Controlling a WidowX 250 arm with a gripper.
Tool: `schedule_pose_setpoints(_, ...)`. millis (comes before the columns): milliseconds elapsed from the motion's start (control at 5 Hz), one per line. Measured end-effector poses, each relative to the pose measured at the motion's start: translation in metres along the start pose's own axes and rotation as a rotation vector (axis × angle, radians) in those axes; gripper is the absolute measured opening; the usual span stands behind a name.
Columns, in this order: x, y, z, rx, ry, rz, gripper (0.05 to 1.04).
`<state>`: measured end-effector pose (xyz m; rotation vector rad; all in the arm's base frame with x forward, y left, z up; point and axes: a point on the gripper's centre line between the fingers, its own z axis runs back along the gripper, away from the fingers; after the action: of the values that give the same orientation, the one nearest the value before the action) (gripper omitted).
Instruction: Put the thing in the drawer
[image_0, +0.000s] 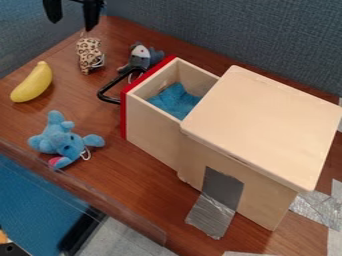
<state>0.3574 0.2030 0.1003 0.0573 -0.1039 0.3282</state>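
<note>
**My claw (72, 14) hangs released, the drawer (150, 131) open**

Nearest, silver tape (210, 215) runs from the wooden cabinet (264, 130) onto the table (100, 117). Beyond it, a blue plush toy (63, 142) sprawls left of the drawer, which holds something soft and blue (175, 101) (rather a snug spot). Farther on lie a yellow banana (32, 82), a grey plush toy (139, 56) by the drawer's black handle (107, 92), and a spotted plush toy (89, 52). Farthest, my fingers hang apart, holding nothing. I cannot tell which is the task's thing: the blue softness is inside the drawer, the others on the table outside.
</note>
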Motion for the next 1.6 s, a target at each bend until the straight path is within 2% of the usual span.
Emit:
schedule_pose_setpoints(200,0.010,0.004,-0.019,0.010,0.002,0.026,1.001)
schedule_pose_setpoints(400,0.014,0.006,-0.047,0.024,0.039,0.044,1.001)
schedule_pose_setpoints(600,0.018,0.013,-0.065,0.058,0.068,0.056,1.001)
schedule_pose_setpoints(1000,0.021,0.013,-0.084,0.061,0.068,0.096,1.001)
schedule_pose_setpoints(1200,0.016,0.012,-0.095,0.061,0.081,0.120,0.954)
schedule_pose_setpoints(1400,0.011,0.010,-0.101,0.050,0.083,0.141,0.670)
schedule_pose_setpoints(1600,0.010,0.009,-0.102,0.050,0.084,0.139,0.479)
